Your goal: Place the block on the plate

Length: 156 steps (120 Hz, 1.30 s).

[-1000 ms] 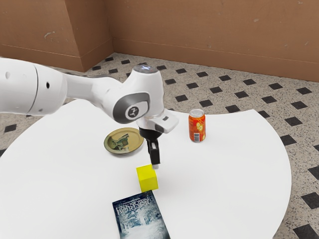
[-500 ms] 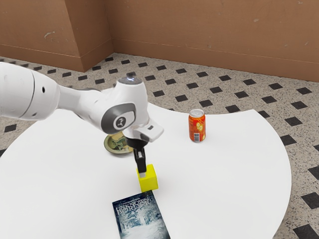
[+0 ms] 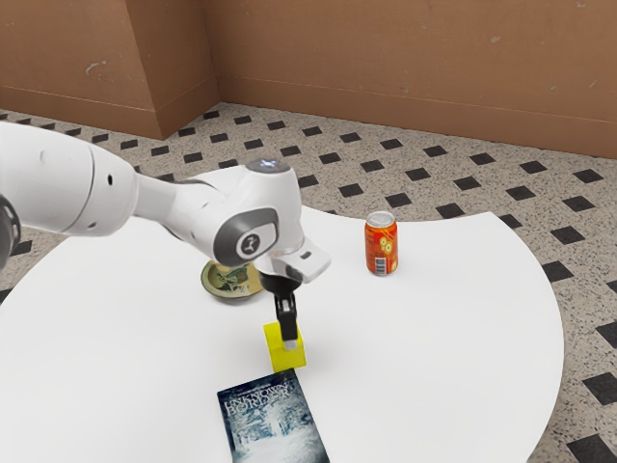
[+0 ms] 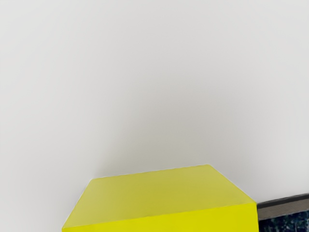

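My black gripper (image 3: 289, 341) is low over the table, its tip overlapping the upper part of the yellow block (image 3: 286, 362) in the exterior view. The block stands on the white table beside the top edge of the book. At the wrist view's lower edge the yellow block (image 4: 161, 198) appears large, close under my hand. Behind the hand, toward the exterior view's upper left, lies the round plate (image 3: 228, 283) with a dark green and tan pattern, partly hidden by the arm.
A dark book (image 3: 275, 424) lies close to the block, nearer the exterior camera; its edge (image 4: 285, 207) also borders the block in the wrist view. An orange can (image 3: 382, 246) stands toward the exterior view's right, near the rim of the white table (image 3: 443, 338).
My hand has come down to the block's height, shifting first toward the exterior view's left and then partly back right. The block, plate, book and can have kept their places.
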### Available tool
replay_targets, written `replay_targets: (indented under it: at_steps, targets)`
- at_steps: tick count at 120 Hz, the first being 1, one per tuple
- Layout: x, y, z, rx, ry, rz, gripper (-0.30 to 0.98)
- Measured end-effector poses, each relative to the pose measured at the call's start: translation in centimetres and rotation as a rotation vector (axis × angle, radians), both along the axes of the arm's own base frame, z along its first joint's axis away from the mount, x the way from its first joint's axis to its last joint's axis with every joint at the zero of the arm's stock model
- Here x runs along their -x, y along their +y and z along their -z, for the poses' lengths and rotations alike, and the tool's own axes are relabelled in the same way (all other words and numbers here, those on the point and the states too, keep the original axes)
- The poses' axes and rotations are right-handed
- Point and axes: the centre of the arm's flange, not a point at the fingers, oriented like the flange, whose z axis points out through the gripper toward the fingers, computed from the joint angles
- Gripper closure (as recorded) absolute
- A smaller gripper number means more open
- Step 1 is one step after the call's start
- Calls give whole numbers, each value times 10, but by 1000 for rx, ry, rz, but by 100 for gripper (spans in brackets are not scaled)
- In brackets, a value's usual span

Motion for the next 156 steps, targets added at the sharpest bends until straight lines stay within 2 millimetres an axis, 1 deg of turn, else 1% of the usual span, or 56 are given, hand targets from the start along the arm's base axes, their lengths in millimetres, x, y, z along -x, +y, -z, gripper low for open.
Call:
replay_targets:
  at_steps: [14,28,44,60,88,119,156]
  targets:
    - [0,0,1,1,1,5,0]
    - [0,0,10,2,15,9,0]
    - [-5,-4,16,9,19,13,0]
    - [-5,-4,26,10,35,16,0]
    - [-3,-4,37,11,53,18,1]
    - [-3,-4,38,15,56,14,18]
    - [-3,0,37,9,53,6,19]
